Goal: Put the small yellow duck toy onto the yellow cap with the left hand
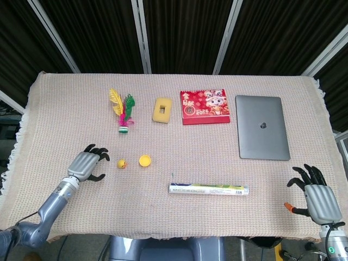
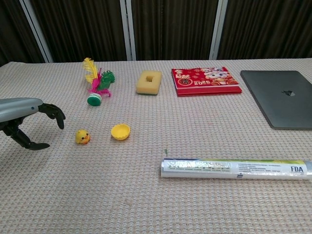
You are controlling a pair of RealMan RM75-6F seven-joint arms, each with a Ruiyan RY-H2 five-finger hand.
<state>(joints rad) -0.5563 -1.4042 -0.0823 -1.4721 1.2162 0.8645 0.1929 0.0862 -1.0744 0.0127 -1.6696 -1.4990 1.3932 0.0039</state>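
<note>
I see a feather shuttlecock (image 1: 122, 112), sponge (image 1: 162, 110) and red calendar (image 1: 205, 106) toward twelve o'clock, laptop (image 1: 262, 134) at two, foil roll (image 1: 209, 190) nearest me.

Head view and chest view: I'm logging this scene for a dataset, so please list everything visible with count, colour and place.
Small yellow duck toy: one, yellow, front left, just beyond the left fingertips.
Yellow cap: one, yellow, lying open side up, close right of the duck.
Feather shuttlecock: one, yellow, pink and green feathers, green base, far left.
Yellow sponge block: one, yellow with a hole, far centre.
Red calendar: one, red with cartoon print, right of the sponge.
Grey laptop: one, grey, closed, right side.
Film roll: one, clear and green wrapper, front centre.
Woven tablecloth: one, beige, covering the table.
Left hand: one, grey and black, fingers apart, left of the duck.
Right hand: one, grey and black, front right edge, holding nothing.
</note>
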